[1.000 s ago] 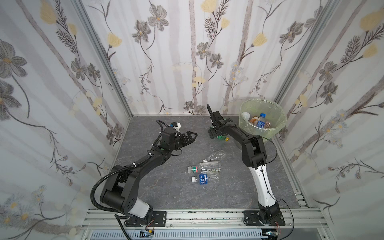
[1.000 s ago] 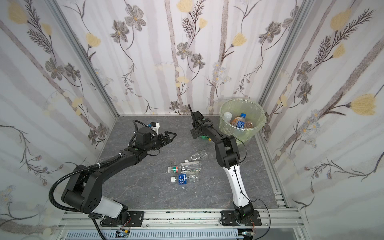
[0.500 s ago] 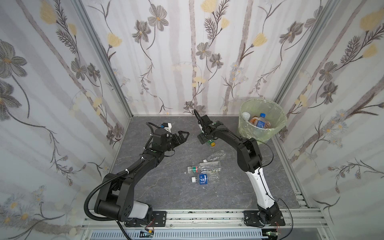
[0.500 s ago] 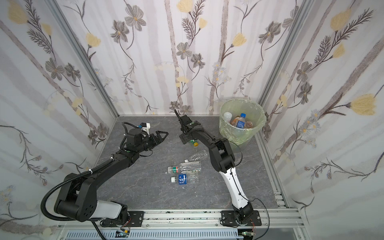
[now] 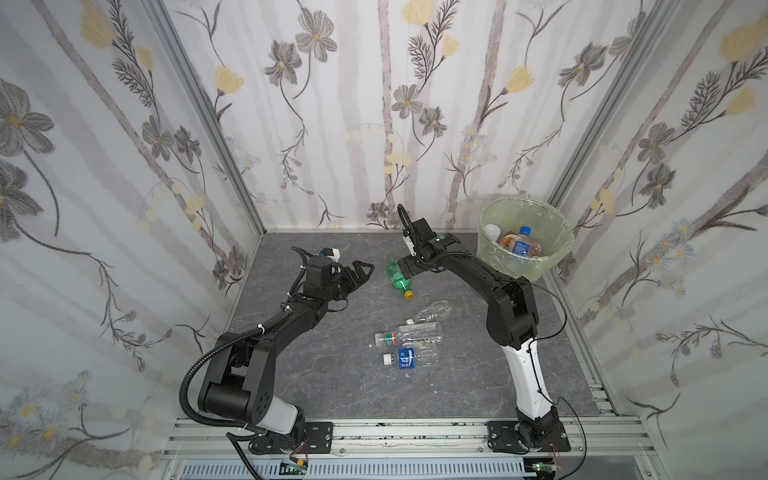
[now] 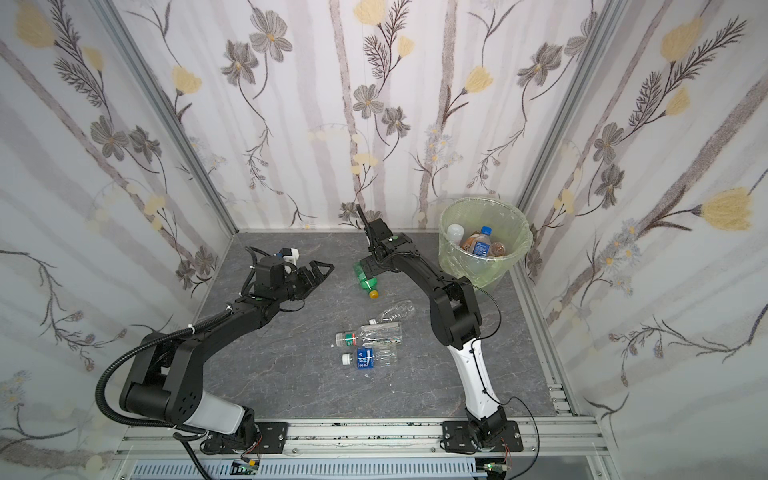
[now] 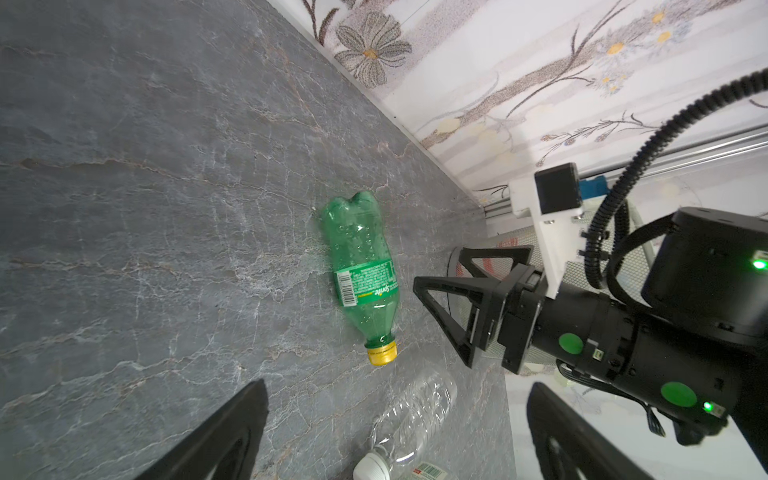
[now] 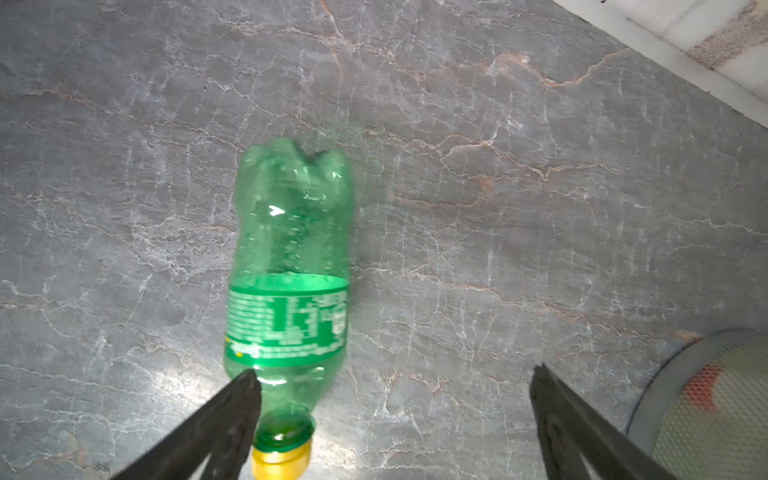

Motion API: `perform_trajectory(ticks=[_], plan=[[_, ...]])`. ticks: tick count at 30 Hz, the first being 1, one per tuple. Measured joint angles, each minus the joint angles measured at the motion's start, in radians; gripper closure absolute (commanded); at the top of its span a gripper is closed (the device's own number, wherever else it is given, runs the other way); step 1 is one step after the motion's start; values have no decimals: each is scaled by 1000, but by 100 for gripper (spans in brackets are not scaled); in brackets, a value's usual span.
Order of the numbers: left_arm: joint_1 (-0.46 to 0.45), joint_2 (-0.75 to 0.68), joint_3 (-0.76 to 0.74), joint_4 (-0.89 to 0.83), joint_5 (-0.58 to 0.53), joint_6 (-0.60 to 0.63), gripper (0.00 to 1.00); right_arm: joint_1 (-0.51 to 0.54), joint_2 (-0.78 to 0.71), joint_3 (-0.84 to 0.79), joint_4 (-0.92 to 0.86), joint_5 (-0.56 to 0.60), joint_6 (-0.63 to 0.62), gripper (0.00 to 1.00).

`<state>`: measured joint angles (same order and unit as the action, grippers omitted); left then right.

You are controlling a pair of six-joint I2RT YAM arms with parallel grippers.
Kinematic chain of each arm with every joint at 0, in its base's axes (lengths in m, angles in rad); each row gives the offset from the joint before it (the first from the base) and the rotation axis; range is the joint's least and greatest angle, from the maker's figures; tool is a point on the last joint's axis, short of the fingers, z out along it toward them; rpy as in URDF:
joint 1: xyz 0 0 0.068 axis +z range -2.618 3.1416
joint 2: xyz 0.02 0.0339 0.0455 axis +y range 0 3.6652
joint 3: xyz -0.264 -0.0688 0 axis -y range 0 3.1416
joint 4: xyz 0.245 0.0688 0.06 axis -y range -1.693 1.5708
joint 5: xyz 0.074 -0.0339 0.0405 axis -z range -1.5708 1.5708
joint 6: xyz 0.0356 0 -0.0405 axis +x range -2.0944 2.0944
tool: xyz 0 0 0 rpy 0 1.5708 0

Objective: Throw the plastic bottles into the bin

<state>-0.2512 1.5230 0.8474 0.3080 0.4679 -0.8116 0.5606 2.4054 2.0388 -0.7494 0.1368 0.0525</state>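
A green plastic bottle [image 5: 397, 277] [image 6: 365, 279] [image 8: 286, 266] with a yellow cap lies on the grey floor. My right gripper [image 5: 405, 269] [image 8: 395, 372] hovers over its neck end, open. One finger [image 8: 232, 407] lies against the bottle's shoulder, and the neck and cap show between the jaws, not gripped. My left gripper [image 5: 362, 271] [image 7: 397, 388] stands open to the left of the green bottle [image 7: 361, 274], holding nothing. Three clear bottles [image 5: 432, 311] [image 5: 409, 334] [image 5: 409, 358] lie mid-floor. The bin [image 5: 498, 257] [image 6: 478, 266] stands in the back right corner with several bottles inside.
Flowered walls close in the floor on three sides, with metal rails along the front and right edges. The right arm's elbow [image 5: 511, 316] stands between the clear bottles and the bin. The nearest clear bottle [image 7: 415, 411] lies to the front right of the left gripper.
The right gripper swung left from beside the bin, and the green bottle moved left with it. Its jaws have spread wider. The left gripper drew back to the left.
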Motion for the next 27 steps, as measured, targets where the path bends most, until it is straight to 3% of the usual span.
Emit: perform_trajectory(ticks=[12,20,27], plan=[[-24,217,205,-134,-11,29,0,-12,-256,-204,50,-27,19,0],[-69,394,405,-318,-103,139,0,-14,-405,-286,87,-34,37,0],[-75,454,473,-454,-203,219,0,-18,-447,-321,100,-34,46,0]])
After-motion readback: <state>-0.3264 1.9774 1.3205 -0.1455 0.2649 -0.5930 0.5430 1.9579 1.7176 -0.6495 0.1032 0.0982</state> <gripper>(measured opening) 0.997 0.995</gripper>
